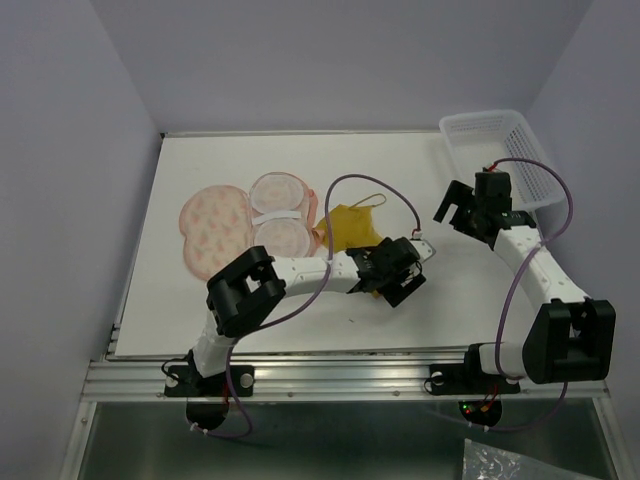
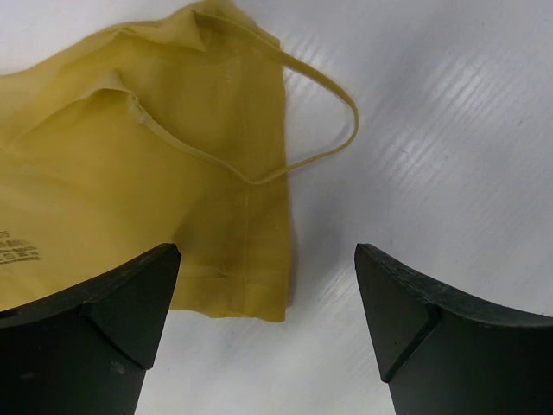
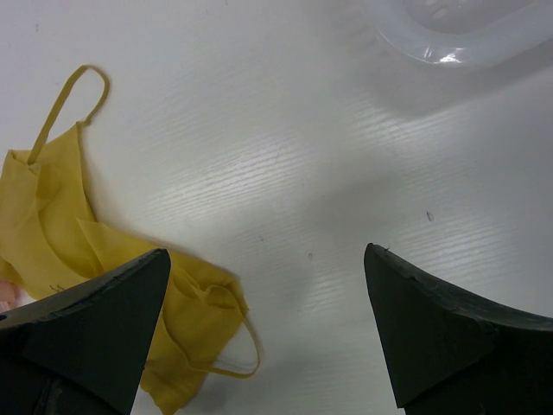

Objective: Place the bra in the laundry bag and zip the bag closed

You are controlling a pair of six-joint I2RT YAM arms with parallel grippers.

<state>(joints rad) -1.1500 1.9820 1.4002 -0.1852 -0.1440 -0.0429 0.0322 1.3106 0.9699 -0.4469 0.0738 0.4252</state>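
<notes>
The laundry bag [image 1: 245, 225] lies opened flat at the left of the worktop [image 1: 400, 165]. Just beside its right edge the bra [image 1: 350, 225] lies crumpled, one thin strap looped toward the far side. The left claw [image 1: 392, 272] hovers at the bra's near right edge, spread wide with nothing in it, while further right the right claw [image 1: 455, 205] hangs above bare worktop near the white basket [image 1: 500, 150], equally wide and empty.

R hand [image 3: 266, 251] spread wide | bra [image 3: 54, 212] crumpled lower-L, strap loops out | basket [image 3: 449, 41] top-R
</notes>
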